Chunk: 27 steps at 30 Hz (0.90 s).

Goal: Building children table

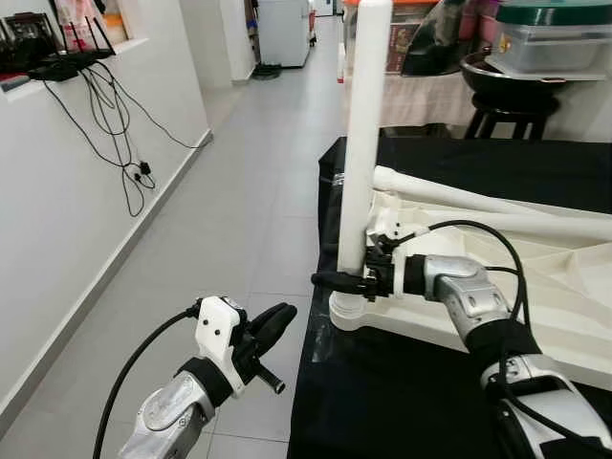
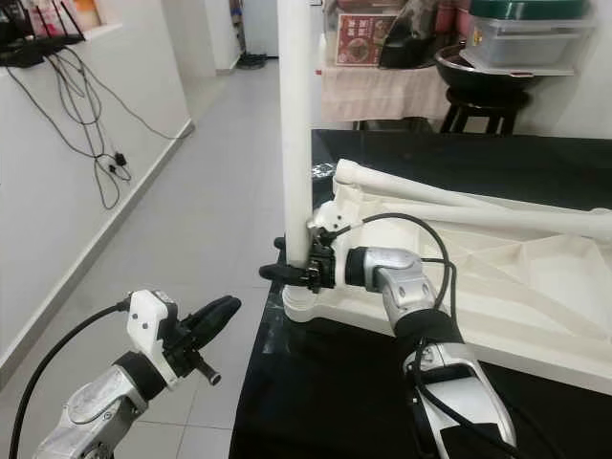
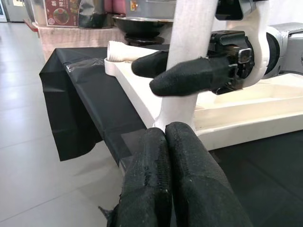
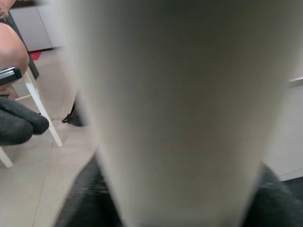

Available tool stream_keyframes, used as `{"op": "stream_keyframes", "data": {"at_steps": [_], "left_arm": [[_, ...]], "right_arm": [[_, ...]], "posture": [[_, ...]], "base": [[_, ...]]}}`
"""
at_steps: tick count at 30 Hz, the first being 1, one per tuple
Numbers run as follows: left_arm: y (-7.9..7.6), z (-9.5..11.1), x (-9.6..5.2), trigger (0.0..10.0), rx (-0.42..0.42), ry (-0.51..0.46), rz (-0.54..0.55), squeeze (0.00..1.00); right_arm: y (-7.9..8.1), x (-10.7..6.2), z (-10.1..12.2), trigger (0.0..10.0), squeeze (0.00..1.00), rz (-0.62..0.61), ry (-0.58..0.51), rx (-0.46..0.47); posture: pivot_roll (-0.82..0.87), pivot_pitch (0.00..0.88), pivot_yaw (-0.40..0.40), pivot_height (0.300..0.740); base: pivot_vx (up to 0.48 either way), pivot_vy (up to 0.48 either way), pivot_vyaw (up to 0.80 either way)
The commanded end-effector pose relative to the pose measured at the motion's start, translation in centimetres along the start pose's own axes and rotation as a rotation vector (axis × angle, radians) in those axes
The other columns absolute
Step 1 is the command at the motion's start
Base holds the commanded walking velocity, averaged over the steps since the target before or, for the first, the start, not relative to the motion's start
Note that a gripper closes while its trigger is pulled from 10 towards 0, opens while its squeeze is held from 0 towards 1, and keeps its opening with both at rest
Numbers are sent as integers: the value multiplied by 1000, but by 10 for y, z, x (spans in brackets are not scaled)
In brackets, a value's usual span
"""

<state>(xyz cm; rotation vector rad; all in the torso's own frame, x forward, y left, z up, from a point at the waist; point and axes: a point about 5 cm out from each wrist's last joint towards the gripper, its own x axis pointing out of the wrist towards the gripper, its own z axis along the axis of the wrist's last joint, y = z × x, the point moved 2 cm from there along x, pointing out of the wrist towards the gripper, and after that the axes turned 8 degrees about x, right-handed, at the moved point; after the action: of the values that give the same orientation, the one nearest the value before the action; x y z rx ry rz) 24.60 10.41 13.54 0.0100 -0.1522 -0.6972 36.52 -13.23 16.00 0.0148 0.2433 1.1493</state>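
The white children's table (image 1: pixel 564 296) lies upside down on a black-covered surface (image 1: pixel 402 392). One white leg (image 1: pixel 364 124) stands upright in its near left corner socket. My right gripper (image 1: pixel 330 280) is shut on this leg just above the socket; the leg (image 4: pixel 180 109) looks very close and blurred in the right wrist view. Two more white legs (image 1: pixel 449 196) lie across the upturned top. My left gripper (image 1: pixel 283 313) hangs over the floor left of the table corner, apart from it, its fingers (image 3: pixel 175 179) pressed shut with nothing in them.
A tiled corridor (image 1: pixel 249 163) runs ahead on the left, beside a white wall with hanging cables (image 1: pixel 120 143). Behind the table stand a black stool (image 1: pixel 507 120), a dark bowl and a plastic box (image 1: pixel 550 38). The right wrist view shows part of a person on a white chair (image 4: pixel 40 106).
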Motion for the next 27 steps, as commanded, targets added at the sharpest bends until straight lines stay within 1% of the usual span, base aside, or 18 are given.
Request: {"op": "stream_keyframes", "data": {"at_steps": [1, 8, 9, 10, 11, 12, 13, 14, 15, 16, 17, 18, 19, 21, 23, 25, 26, 27], "left_arm": [[0, -4, -3, 10000, 14, 32, 0, 0], [-1, -3, -3, 10000, 6, 24, 0, 0], [-1, -3, -4, 10000, 5, 23, 1, 0], [-1, -3, -4, 10000, 3, 21, 0, 0], [-1, -3, -4, 10000, 3, 21, 0, 0], [0, -3, -5, 10000, 1, 20, -1, 0], [1, -2, -6, 10000, 0, 19, 0, 0], [1, -1, -6, 10000, 1, 18, 0, 0], [1, -1, -6, 10000, 1, 18, 0, 0], [2, -2, -6, 10000, 1, 18, 1, 0], [3, -3, -6, 10000, 3, 18, 1, 0], [3, -3, -6, 10000, 4, 19, 1, 0], [3, -3, -6, 10000, 4, 19, 1, 0], [2, -4, -3, 10000, 3, 17, 1, 0], [2, -4, -2, 10000, 1, 16, -3, 0], [2, -3, -1, 10000, 11, 10, 13, 0], [3, -3, 0, 10000, 17, 7, 24, 0], [3, -2, 0, 10000, 21, 5, 30, 0]], "right_arm": [[3, 3, -3, 0, 0, 42, 8, 10], [3, -10, -14, 0, 0, -34, -10, 4], [4, -12, -18, 0, 0, -64, -9, 1], [8, -13, -24, 0, 0, -136, -14, 9], [8, -13, -24, 0, 0, -136, -14, 9], [16, -5, -32, 0, 0, -532, -141, 92], [18, -10, -37, 0, 0, -747, -202, 167], [19, -15, -40, 0, 0, -878, -231, 220], [19, -15, -40, 0, 0, -878, -231, 220], [39, -6, -46, 0, 0, -822, -168, 147], [51, 2, -41, 0, 0, -717, -135, 12], [61, 8, -39, 0, 0, -640, -110, -79], [61, 8, -39, 0, 0, -640, -110, -79], [45, 5, -45, 0, 0, -647, -92, 14], [41, 8, -46, 0, 0, -646, -80, 35], [41, 11, -42, 0, 0, -655, -75, 34], [41, 11, -41, 10000, 0, -655, -80, 41], [41, 11, -40, 10000, 0, -656, -83, 46]], "posture": [[19, 12, 28, 740], [-11, 16, 27, 740], [-12, 16, 25, 740], [-16, 18, 11, 740], [-16, 18, 11, 740], [-29, 23, 13, 740], [-33, 28, 18, 740], [-33, 28, 18, 740], [-33, 28, 18, 740], [-42, 29, 29, 740], [-65, 12, 46, 740], [-65, 12, 46, 740], [-65, 12, 46, 740], [-39, 3, 22, 740], [-40, 2, 20, 740], [-43, 1, 19, 740], [-44, 0, 17, 740], [-44, 0, 17, 740]], "base": [[0, 0, 0], [0, 0, 0], [0, 0, 0], [0, 0, 0], [0, 0, 0], [0, 0, 0], [0, 0, 0], [0, 0, 0], [0, 0, 0], [0, 0, 0], [0, 0, 0], [0, 0, 0], [0, 0, 0], [0, 0, 0], [0, 0, 0], [0, 0, 0], [0, 0, 0], [0, 0, 0]]}}
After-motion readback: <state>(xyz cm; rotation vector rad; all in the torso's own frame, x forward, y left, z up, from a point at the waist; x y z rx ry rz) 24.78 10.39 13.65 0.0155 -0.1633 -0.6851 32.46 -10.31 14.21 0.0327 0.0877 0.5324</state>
